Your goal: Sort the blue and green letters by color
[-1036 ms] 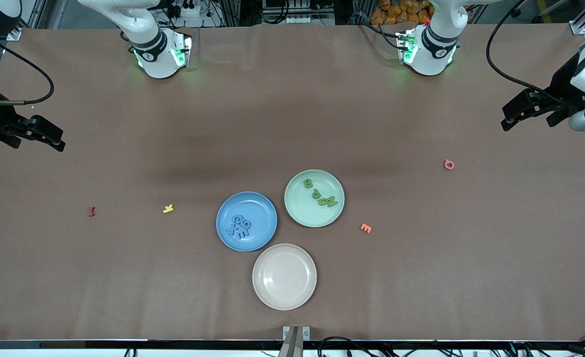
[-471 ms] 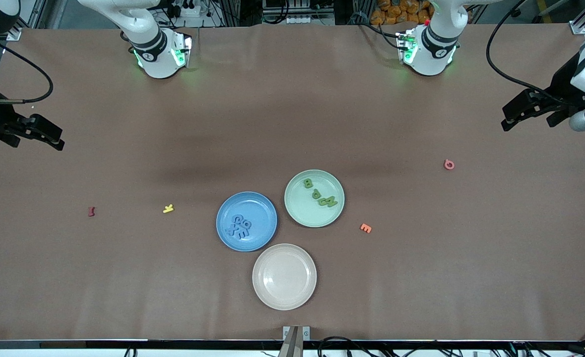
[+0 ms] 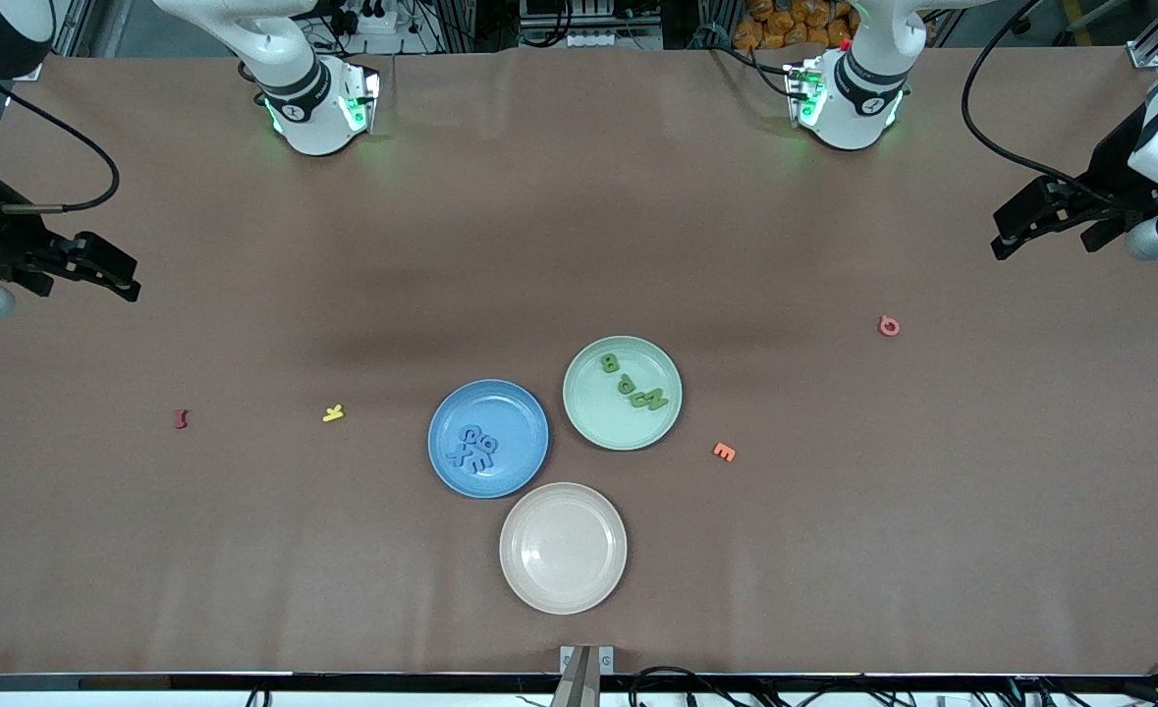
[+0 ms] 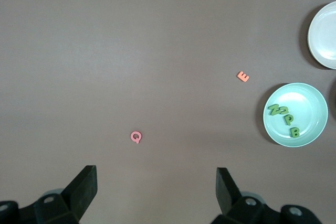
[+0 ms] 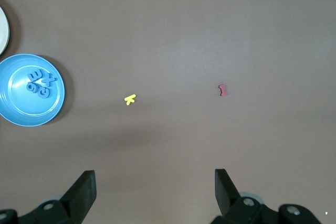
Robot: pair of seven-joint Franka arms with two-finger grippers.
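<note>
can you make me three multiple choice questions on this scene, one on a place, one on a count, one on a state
1. Where are the green letters?
A. on the white plate
B. on the green plate
C. on the bare table

2. How many plates are on the table?
A. two
B. three
C. four

3. How are the left gripper's fingers?
A. open, holding nothing
B. shut on the orange E
C. shut on a plate

Answers:
1 B, they lie on the green plate.
2 B, there are the green plate, the blue plate and the white plate.
3 A, the left gripper has its fingers spread over bare table.
</note>
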